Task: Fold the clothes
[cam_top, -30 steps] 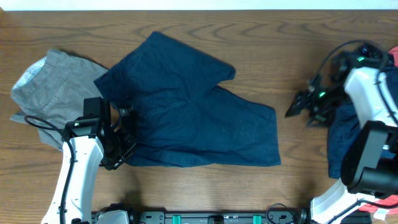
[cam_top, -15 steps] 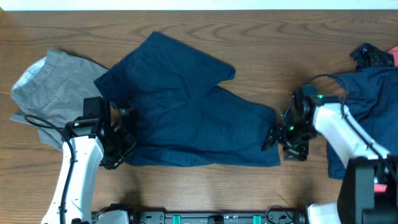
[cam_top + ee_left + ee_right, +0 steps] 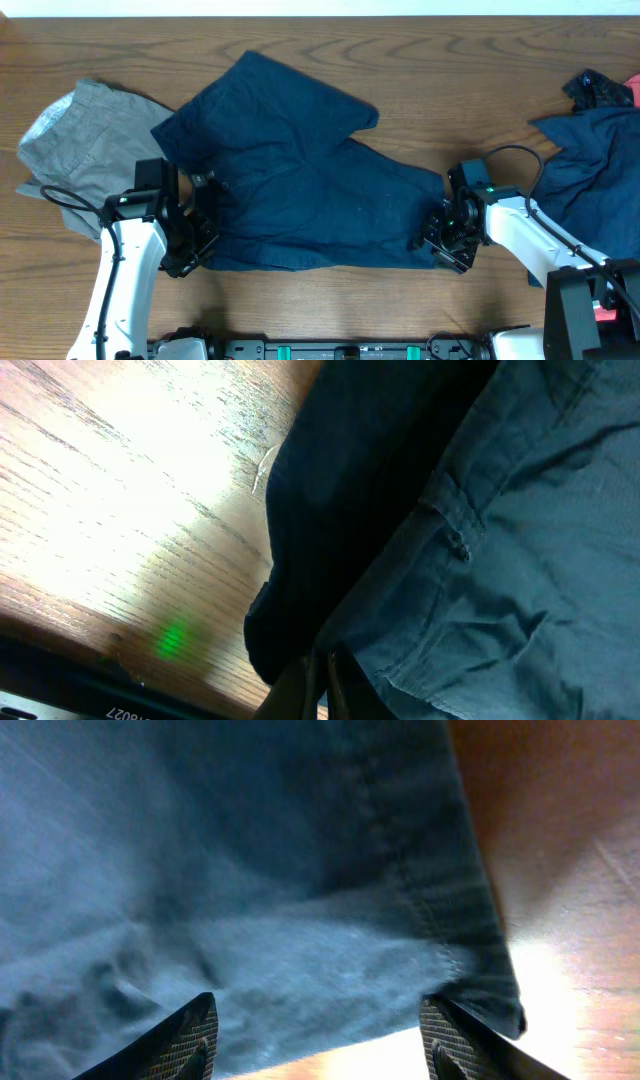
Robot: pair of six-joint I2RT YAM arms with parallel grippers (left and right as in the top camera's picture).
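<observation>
Navy shorts (image 3: 310, 190) lie flat at table centre. The right gripper (image 3: 438, 243), swung in from 3 o'clock, straddles the leg hem, jaws apart. The left gripper (image 3: 203, 232) pinches their 9 o'clock edge. A fold looks imminent.

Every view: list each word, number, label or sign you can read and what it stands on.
"8027": pale digits, cut off at the frame edge and so uncertain, on the dark strip along the bottom of the left wrist view.
No readable print or label shows on the navy shorts, the grey garment or the table.
</observation>
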